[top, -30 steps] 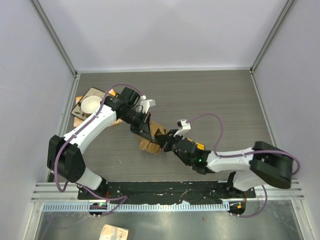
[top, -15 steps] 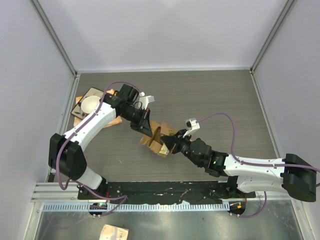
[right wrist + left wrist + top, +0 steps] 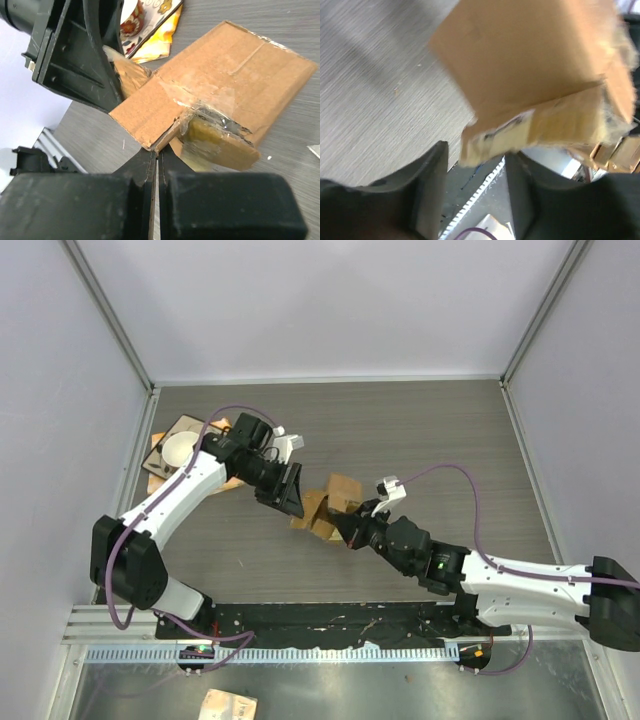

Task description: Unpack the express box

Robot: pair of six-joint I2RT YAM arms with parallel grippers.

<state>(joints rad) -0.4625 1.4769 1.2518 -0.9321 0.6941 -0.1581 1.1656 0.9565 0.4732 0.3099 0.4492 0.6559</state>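
Observation:
The express box (image 3: pixel 338 492) is a small brown cardboard parcel with torn tape, held up above mid-table by my right gripper with its flaps spread. My right gripper (image 3: pixel 347 523) sits at its near right side. In the right wrist view the right gripper (image 3: pixel 157 149) is shut on the thin edge of a cardboard flap of the box (image 3: pixel 235 70). My left gripper (image 3: pixel 291 491) is at the box's left side. In the left wrist view the left gripper (image 3: pixel 477 172) is open, and a taped corner of the box (image 3: pixel 530 65) hangs just above the gap, touching neither finger that I can see.
A flat brown-and-orange card (image 3: pixel 160 462) carrying a white cup (image 3: pixel 181 449) lies at the far left, behind the left arm. A patterned cup and a yellow packet (image 3: pixel 152 40) show past the box. Grey walls close in three sides, and a black rail (image 3: pixel 330 618) runs along the near edge.
The left gripper's jaws have opened and released the box. The right gripper, still shut on the flap, has shifted the box slightly right and farther from the bases.

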